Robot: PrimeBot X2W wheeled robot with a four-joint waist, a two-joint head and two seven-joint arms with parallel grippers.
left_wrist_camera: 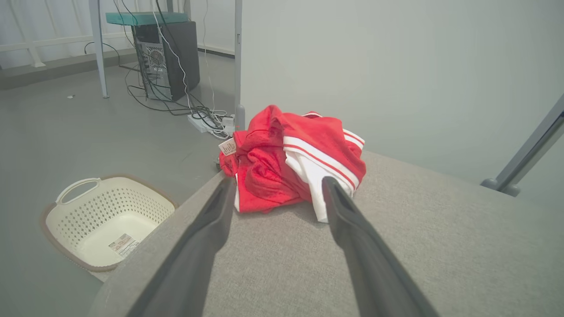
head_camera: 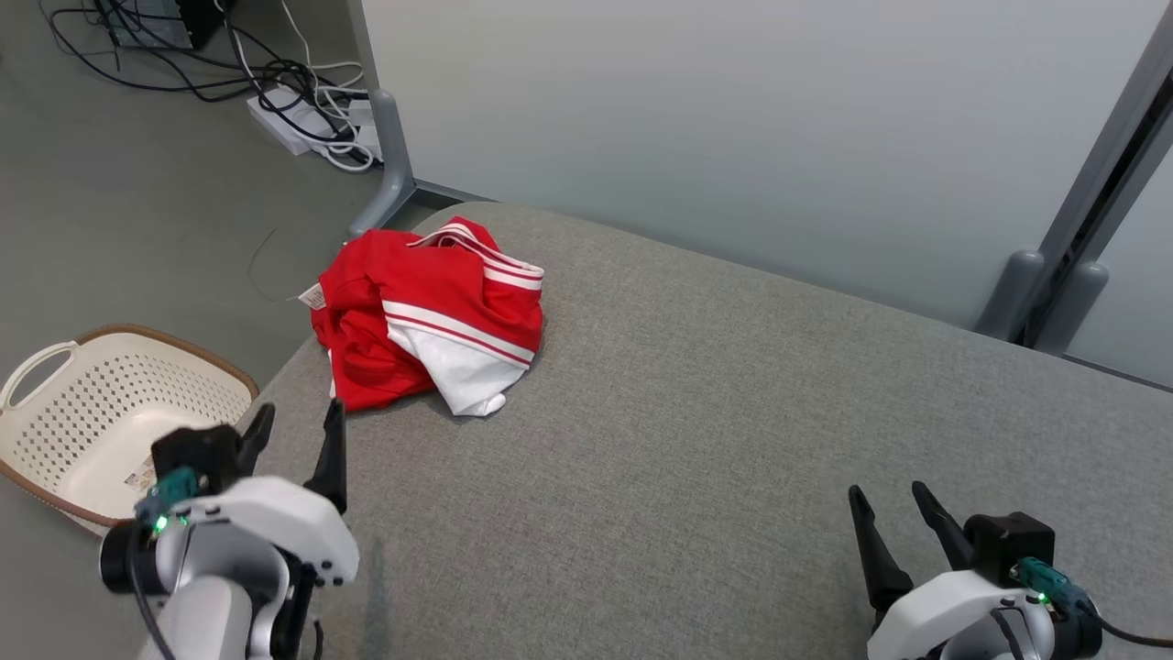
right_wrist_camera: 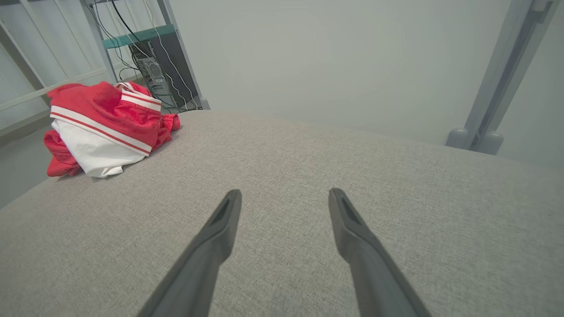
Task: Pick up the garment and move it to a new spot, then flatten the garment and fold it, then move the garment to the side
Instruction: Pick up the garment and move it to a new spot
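Note:
The garment (head_camera: 426, 316) is a crumpled red piece with white stripes and a white panel, heaped near the far left corner of the grey padded surface (head_camera: 733, 422). My left gripper (head_camera: 298, 417) stands open just short of it, at the surface's left edge; in the left wrist view the garment (left_wrist_camera: 295, 158) lies straight ahead beyond the left gripper (left_wrist_camera: 277, 185), apart from the tips. My right gripper (head_camera: 889, 495) is open at the lower right, far from the cloth. In the right wrist view the garment (right_wrist_camera: 103, 125) lies at the far left and the right gripper (right_wrist_camera: 284, 193) holds nothing.
A cream perforated laundry basket (head_camera: 55, 422) sits on the floor left of the surface, beside my left arm. Cables and a power strip (head_camera: 284, 115) lie on the floor behind. A pale partition wall (head_camera: 733, 119) with grey posts stands along the far edge.

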